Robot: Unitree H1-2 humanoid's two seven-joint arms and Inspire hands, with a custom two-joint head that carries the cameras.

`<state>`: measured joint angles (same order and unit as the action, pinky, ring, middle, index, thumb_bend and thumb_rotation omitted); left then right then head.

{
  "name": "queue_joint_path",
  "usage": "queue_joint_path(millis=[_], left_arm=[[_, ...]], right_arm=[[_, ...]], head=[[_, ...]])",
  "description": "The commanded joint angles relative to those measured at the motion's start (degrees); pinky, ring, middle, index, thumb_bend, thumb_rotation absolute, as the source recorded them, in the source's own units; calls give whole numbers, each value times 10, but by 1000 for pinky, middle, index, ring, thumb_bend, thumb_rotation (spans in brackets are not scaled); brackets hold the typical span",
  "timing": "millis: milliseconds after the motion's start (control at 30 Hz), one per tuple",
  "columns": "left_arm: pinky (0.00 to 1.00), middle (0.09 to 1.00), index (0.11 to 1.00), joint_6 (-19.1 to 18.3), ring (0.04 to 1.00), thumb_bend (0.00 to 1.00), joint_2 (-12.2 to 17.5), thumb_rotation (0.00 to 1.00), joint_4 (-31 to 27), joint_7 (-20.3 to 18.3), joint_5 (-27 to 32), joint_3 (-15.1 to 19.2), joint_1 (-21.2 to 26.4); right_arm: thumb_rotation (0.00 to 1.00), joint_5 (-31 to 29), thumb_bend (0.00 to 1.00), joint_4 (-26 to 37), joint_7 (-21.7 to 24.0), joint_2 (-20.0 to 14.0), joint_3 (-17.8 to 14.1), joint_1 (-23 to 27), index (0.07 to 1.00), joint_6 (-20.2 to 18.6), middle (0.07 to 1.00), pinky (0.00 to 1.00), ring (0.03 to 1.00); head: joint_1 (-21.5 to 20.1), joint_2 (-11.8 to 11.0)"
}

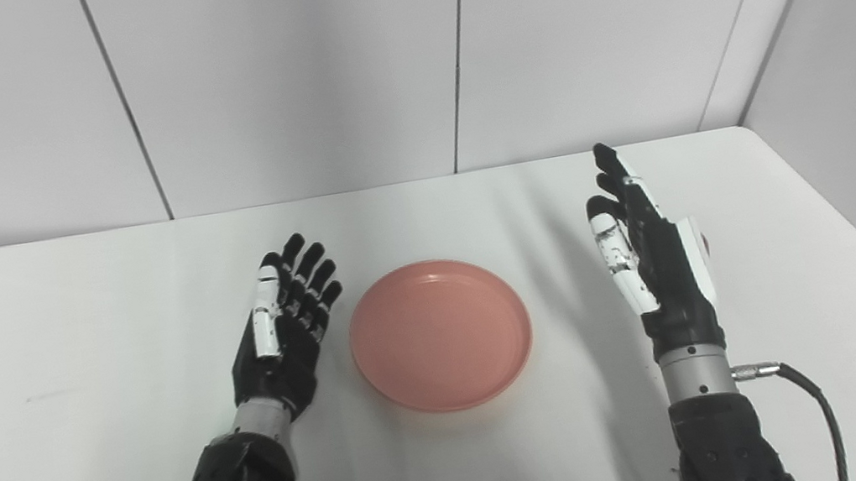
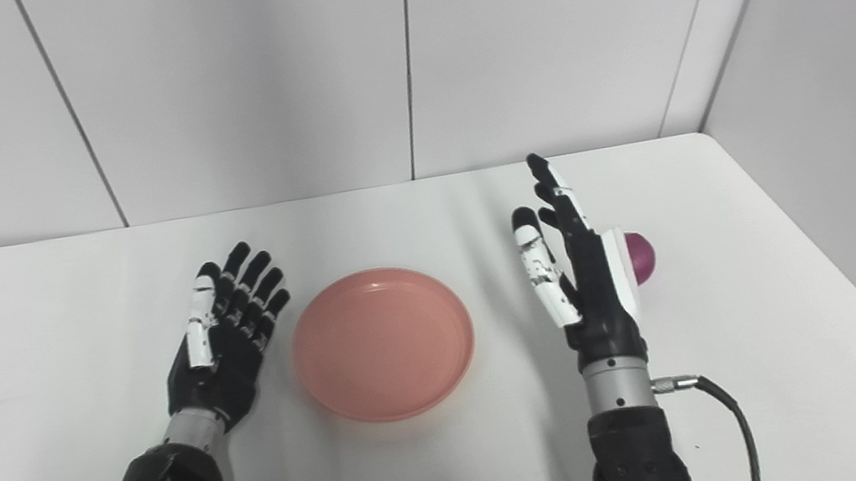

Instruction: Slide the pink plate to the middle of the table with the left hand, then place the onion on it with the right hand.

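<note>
The pink plate (image 1: 440, 334) lies empty near the middle of the white table (image 1: 68, 328). My left hand (image 1: 287, 319) rests open just left of the plate, palm up, fingers apart, a small gap from the rim. My right hand (image 2: 581, 268) stands open and upright on its edge to the right of the plate, holding nothing. The purple onion (image 2: 641, 256) sits on the table right behind that hand, mostly hidden by it; in the left eye view only a sliver of the onion (image 1: 706, 243) shows.
The table's right edge (image 2: 844, 297) runs close past the onion. A black cable (image 2: 729, 408) loops from my right wrist. Grey wall panels stand behind the table's far edge.
</note>
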<state>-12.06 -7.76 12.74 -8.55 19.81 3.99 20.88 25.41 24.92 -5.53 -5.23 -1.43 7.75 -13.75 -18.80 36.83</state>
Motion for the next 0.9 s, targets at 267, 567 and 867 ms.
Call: queue_joint_path(millis=[267, 567, 867], left_arm=[[965, 963, 946, -7, 964, 396, 13, 1000, 14, -2, 0, 3, -10], [967, 964, 949, -10, 963, 396, 15, 1000, 15, -8, 0, 4, -12], [975, 955, 941, -14, 955, 395, 18, 1000, 19, -12, 8, 10, -11]], right_arm=[[451, 91, 775, 52, 43, -81, -34, 53, 897, -60, 882, 783, 860], [323, 210, 944, 57, 84, -133, -41, 77, 918, -116, 894, 766, 866], [393, 239, 1000, 15, 106, -173, -70, 78, 948, -127, 917, 742, 866]], head=[[-32, -6], [-55, -8], [-71, -10]])
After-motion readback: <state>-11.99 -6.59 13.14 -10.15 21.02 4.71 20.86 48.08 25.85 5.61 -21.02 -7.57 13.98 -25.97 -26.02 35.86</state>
